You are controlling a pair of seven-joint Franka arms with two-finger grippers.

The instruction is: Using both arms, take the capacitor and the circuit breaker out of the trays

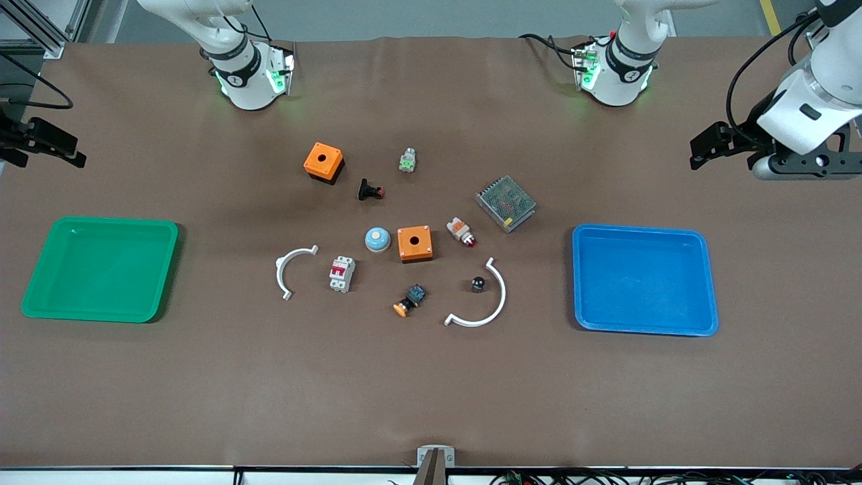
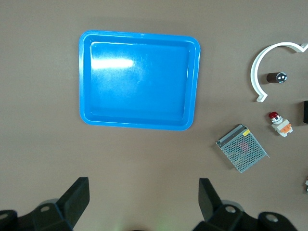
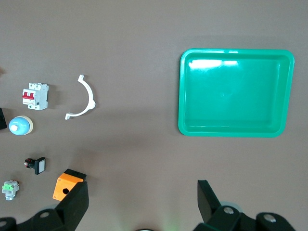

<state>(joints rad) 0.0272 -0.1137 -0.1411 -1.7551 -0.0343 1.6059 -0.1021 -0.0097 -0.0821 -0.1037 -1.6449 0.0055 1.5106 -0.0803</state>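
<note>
The capacitor (image 1: 477, 283), a tiny black cylinder, lies inside the larger white arc, toward the blue tray (image 1: 643, 283); it also shows in the left wrist view (image 2: 276, 77). The breaker (image 1: 341, 274), white-grey with a red lever, lies beside the smaller white arc, toward the green tray (image 1: 101, 269); it also shows in the right wrist view (image 3: 35, 96). My left gripper (image 1: 704, 148) hangs open and empty, high over the left arm's end of the table by the blue tray (image 2: 139, 79). My right gripper (image 1: 40, 143) hangs open and empty over the right arm's end by the green tray (image 3: 236, 91).
Between the trays lie two orange boxes (image 1: 323, 162) (image 1: 414, 243), a black button with red tip (image 1: 370, 190), a green-white button (image 1: 407, 160), a mesh power supply (image 1: 506, 203), a white-and-orange part (image 1: 460, 232), a blue dome (image 1: 377, 239), an orange-capped button (image 1: 411, 300) and two white arcs (image 1: 291, 269) (image 1: 488, 306).
</note>
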